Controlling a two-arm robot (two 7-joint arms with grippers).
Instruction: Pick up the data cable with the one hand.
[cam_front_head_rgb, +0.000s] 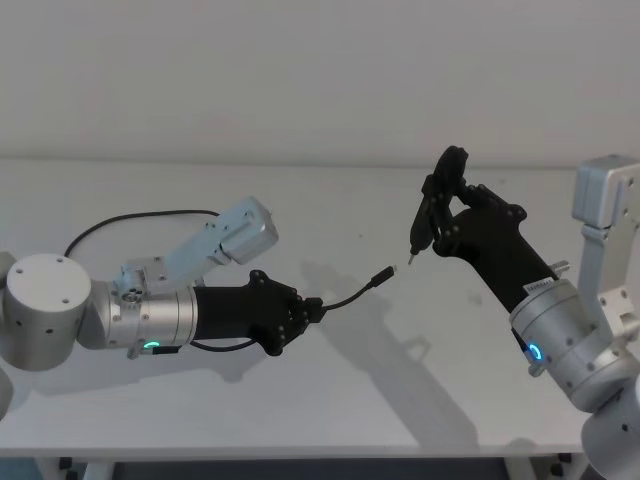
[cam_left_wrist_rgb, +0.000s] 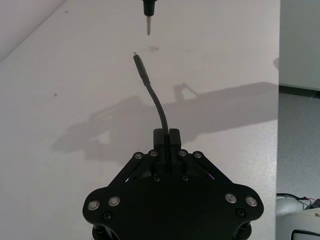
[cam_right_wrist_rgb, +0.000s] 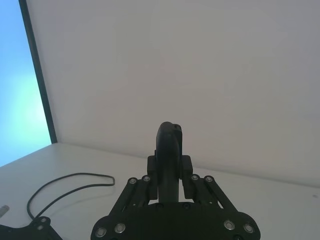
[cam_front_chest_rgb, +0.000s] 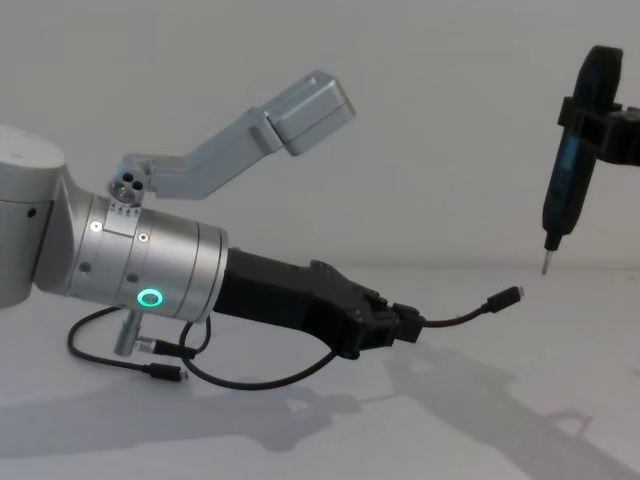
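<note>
left gripper (cam_front_head_rgb: 315, 308), on the arm with the green ring, reaches low across the tabletop (cam_front_head_rgb: 300, 400) toward the right. its jaws are pressed together, pinching the data cable (cam_front_head_rgb: 355, 293) a short way back from one plug (cam_front_head_rgb: 385, 274).

cable position: the pinched end sticks straight out of the jaws along the gripper's own line, curving slightly upward, with the plug clear of the tabletop in the chest view. the rest trails back under and behind the left arm, looping on the tabletop, and the other plug (cam_front_chest_rgb: 165, 372) lies below the wrist.

right gripper (cam_front_head_rgb: 445, 190) is raised at the right, jaws clamped on a pointed tool (cam_front_head_rgb: 428, 215) that hangs tip down.

key relation: the cable's long axis points from the left jaws at the tool tip; plug and tip are near but apart, with a clear gap in the left wrist view.

judgement: grasp looks made, by the left arm alone. what remains is closing the small gap between the plug and the tool tip. risk: the thin cable sliding through the pinch.
</note>
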